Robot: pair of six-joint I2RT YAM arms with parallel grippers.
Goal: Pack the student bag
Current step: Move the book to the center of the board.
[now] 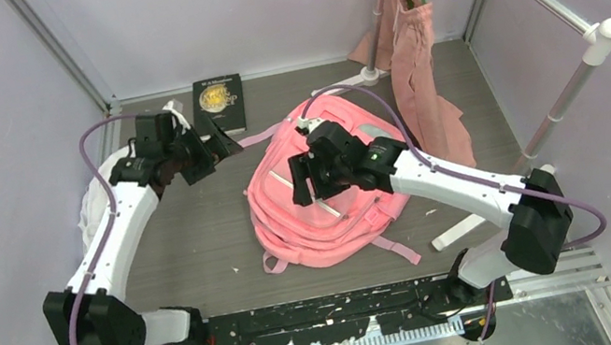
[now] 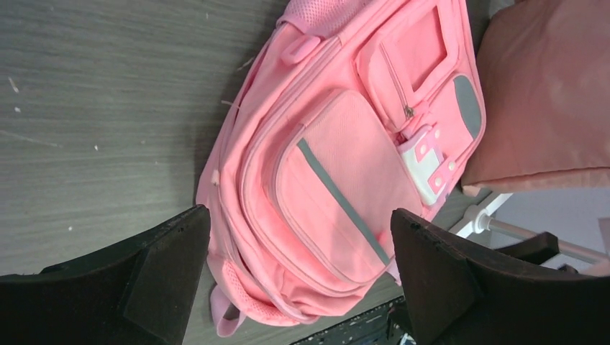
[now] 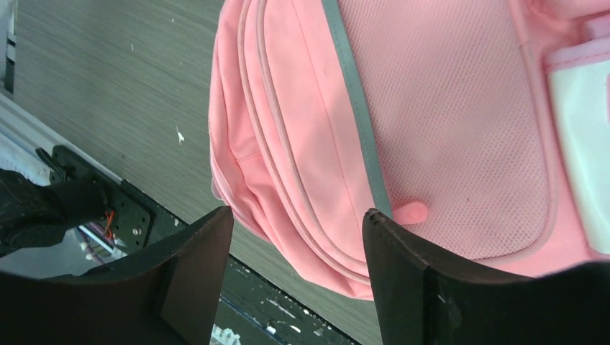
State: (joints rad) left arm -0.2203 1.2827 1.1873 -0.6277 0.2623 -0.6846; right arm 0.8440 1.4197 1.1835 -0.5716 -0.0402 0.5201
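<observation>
At the middle of the table (image 1: 190, 240), the pink student bag (image 1: 291, 218) lies flat with its front pocket facing up. The right gripper (image 1: 302, 187) hovers just over it, jaws parted and empty. Toward the far left corner, beside a dark book (image 1: 220, 102), the left gripper (image 1: 219, 142) hangs with jaws spread wide, grasping nothing.

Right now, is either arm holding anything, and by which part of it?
Nothing is held. The left fingers and the right fingers both stand open, with the student bag beyond them, ungripped.
</observation>
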